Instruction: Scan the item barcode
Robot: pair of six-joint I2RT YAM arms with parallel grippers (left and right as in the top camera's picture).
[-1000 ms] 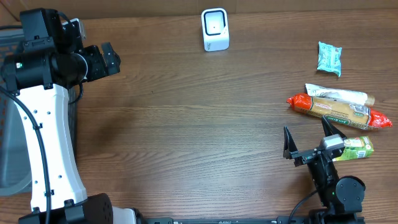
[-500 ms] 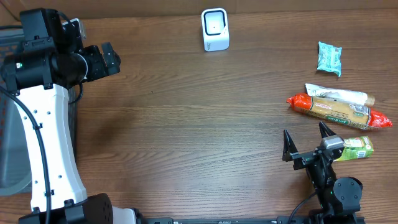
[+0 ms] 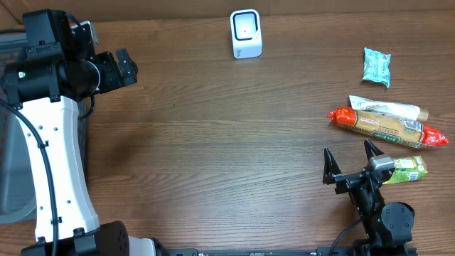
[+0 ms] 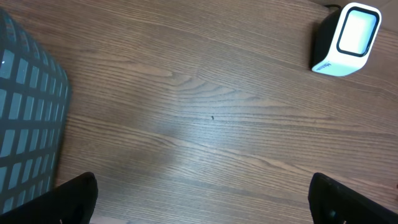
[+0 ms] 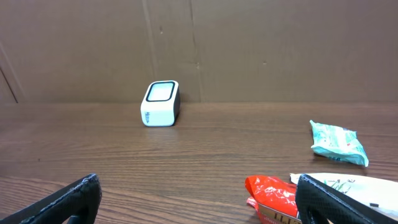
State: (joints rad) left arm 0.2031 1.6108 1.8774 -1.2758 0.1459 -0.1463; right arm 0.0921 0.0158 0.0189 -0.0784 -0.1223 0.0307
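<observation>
Standing wide open with nothing between its fingers, the right gripper (image 3: 348, 151) hovered nearest the robot, well to the right of the scanner (image 3: 246, 33) and much nearer than it. Just beside its right finger lay a green packet (image 3: 409, 169). Farther back lay a long red pack (image 3: 387, 126) with a tan printed label and crimped ends, touching a white wrapper (image 3: 384, 108) on its far side. A teal packet (image 3: 377, 66) lay beyond, well right of the scanner. No barcode could be made out on any of them. The left gripper (image 3: 128, 65), also spread wide and empty, hung left of the scanner, with a grey basket (image 4: 25, 112) beside it. The table (image 3: 227, 142) was brown wood grain. Behind the scanner stood a brown board wall (image 5: 249, 43).
</observation>
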